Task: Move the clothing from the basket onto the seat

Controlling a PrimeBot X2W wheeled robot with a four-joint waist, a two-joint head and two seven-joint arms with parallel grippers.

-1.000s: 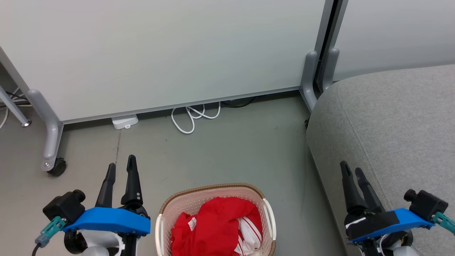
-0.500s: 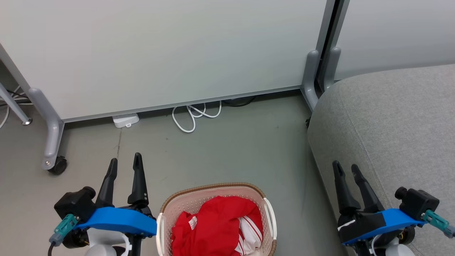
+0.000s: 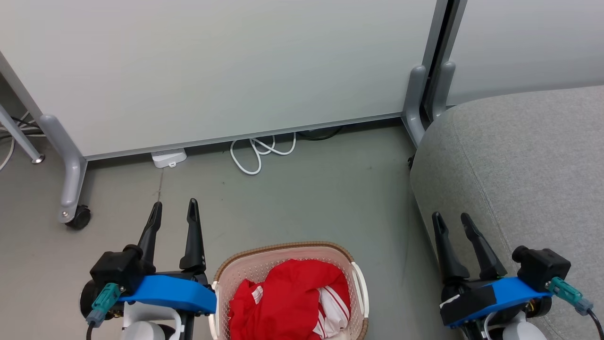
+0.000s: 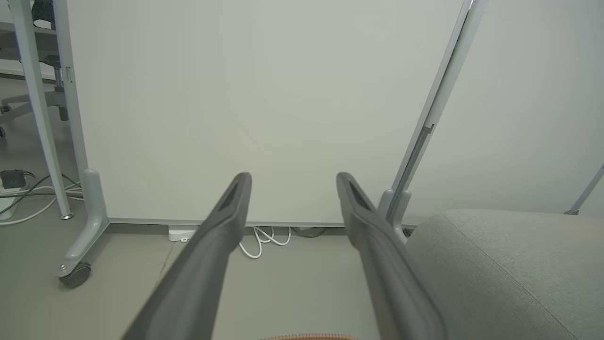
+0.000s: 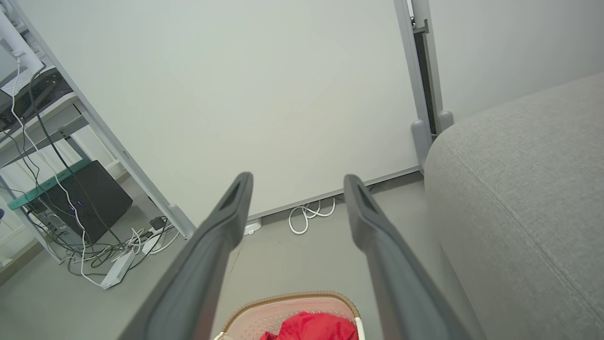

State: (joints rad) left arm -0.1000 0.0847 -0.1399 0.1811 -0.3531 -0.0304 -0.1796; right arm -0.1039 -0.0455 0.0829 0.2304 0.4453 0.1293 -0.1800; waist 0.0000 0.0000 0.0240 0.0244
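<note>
grey floor (image 3: 306, 198) carries the basket (image 3: 283, 246), flanked by left hand (image 3: 174, 203) and right hand (image 3: 449, 215), both wide, empty, pointing forward.

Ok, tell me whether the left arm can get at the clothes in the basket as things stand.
Probably yes. The left arm sits beside the basket, jaws open and empty, and the red clothes lie heaped inside with nothing over them. It would have to swing inward over the rim.
</note>
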